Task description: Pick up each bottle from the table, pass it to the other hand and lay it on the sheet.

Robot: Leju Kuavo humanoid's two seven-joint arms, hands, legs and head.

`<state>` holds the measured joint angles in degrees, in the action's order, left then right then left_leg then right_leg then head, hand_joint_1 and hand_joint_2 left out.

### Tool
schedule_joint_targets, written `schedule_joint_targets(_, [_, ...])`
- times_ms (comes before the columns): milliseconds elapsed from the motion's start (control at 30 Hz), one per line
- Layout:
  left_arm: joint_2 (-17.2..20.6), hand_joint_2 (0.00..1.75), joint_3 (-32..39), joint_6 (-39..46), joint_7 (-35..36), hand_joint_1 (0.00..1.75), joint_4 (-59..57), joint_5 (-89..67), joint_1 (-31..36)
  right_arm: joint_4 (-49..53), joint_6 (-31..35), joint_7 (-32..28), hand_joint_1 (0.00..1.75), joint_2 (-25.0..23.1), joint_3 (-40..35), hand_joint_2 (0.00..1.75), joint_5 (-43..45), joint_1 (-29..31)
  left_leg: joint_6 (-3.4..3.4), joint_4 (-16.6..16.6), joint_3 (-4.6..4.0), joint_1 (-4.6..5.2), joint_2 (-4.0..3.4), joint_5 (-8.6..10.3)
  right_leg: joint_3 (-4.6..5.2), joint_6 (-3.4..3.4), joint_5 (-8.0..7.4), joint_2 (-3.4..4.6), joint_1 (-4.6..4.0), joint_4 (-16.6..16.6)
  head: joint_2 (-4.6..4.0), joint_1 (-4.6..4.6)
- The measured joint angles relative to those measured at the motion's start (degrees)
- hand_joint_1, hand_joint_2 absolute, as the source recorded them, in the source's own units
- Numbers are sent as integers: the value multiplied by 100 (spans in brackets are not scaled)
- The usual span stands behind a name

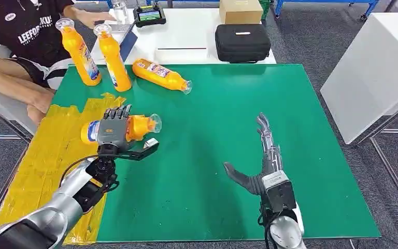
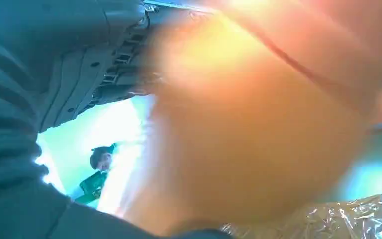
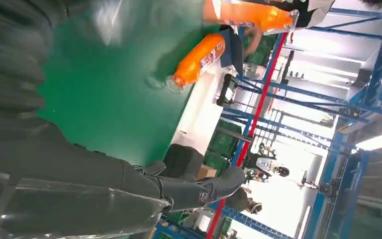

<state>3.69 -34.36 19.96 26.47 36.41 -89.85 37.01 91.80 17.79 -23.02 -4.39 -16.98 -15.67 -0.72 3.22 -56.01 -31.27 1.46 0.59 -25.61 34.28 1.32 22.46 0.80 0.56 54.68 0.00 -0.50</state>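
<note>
Over the yellow crinkly plastic sheet (image 1: 52, 155) edge, my left hand (image 1: 113, 130) is open at an orange plastic bottle with a clear cap (image 1: 141, 126), long axis sideways, cap pointing toward my right hand (image 1: 261, 166), which hangs fingers spread and empty, well apart. Three more orange bottles (image 1: 160, 75) sit farther back, nothing in between.

Orange bottle (image 1: 134, 127) sideways at open left hand (image 1: 112, 130).

the head view is evenly bright and sharp with soft shadows, while the bottle (image 2: 258, 129) against the left hand's fingers (image 2: 94, 74) is an orange blur, and beyond the right hand's fingers (image 3: 199, 191) ceiling light glares.
</note>
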Motion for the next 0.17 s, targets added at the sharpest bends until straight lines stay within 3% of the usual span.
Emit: schedule_joint_targets(167, [-46,0,39,-26,96,0,-44,0,-16,0,-50,33,0,-11,11,175,-52,1,0,0,0,0,-1,0,0,0,0,0,0,0,0,0])
